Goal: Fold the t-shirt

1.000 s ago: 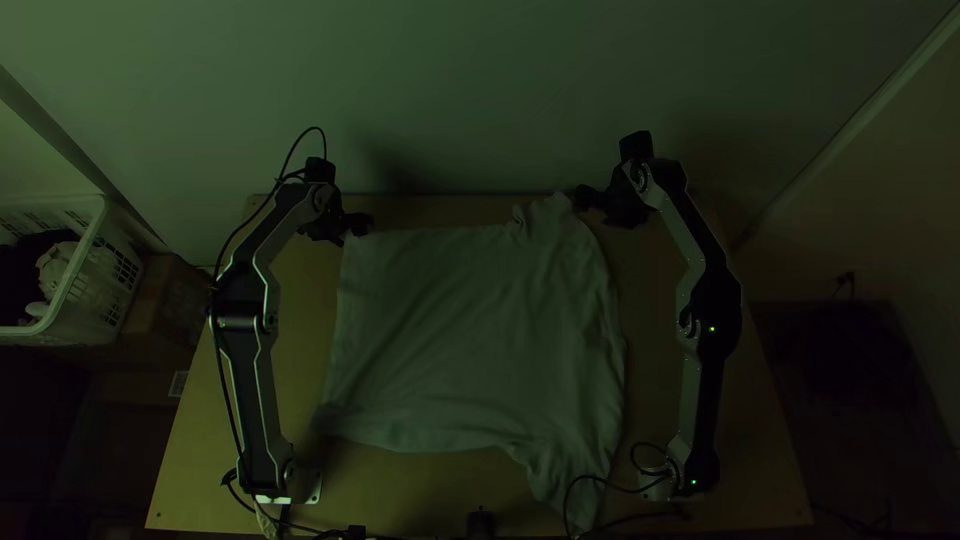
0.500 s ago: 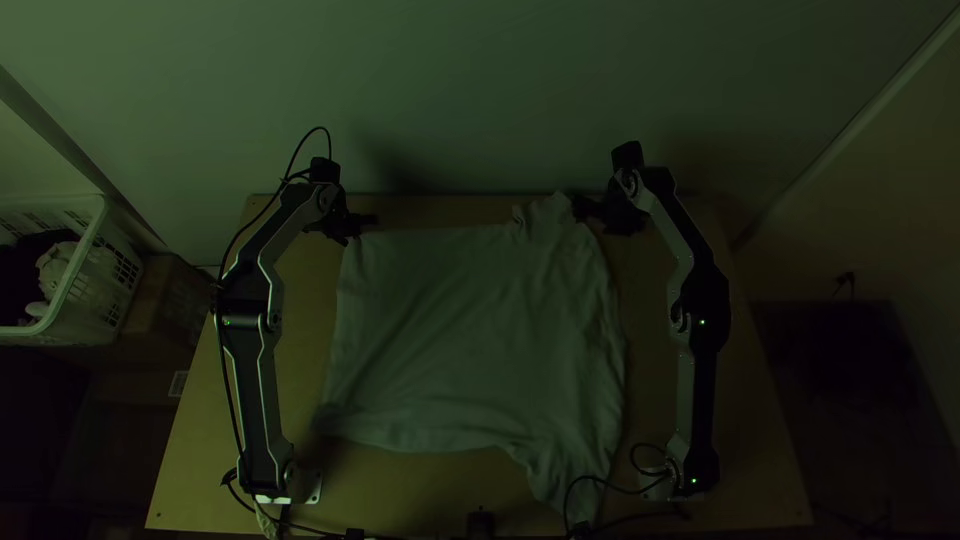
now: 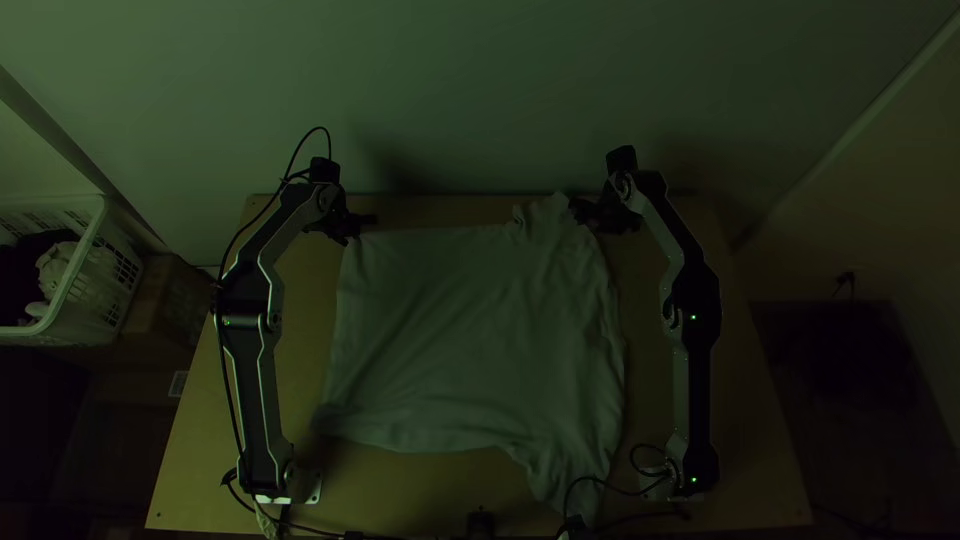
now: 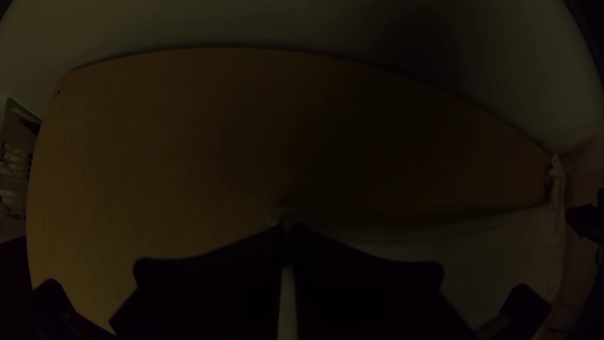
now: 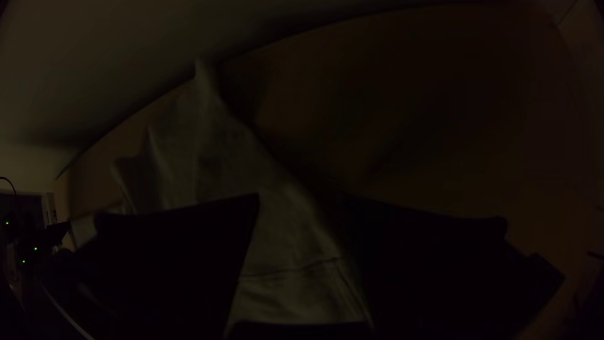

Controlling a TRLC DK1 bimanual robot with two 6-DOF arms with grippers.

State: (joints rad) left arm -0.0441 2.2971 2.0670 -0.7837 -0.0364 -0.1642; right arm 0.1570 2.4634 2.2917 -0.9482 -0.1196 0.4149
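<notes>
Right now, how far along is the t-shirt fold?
Done: t-shirt lies spread, slightly wrinkled. In hand: left gripper looks shut on its far-left corner; right gripper is open at its far-right part. To go: likely the right grip, then the folding itself.

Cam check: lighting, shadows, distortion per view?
Top view: dim, soft shadow on the wall beyond the left arm. Left wrist view: darker, table edge bowed by the fisheye, left gripper near-black. Right wrist view: very dark too, edge bowed, t-shirt discernible.
</notes>
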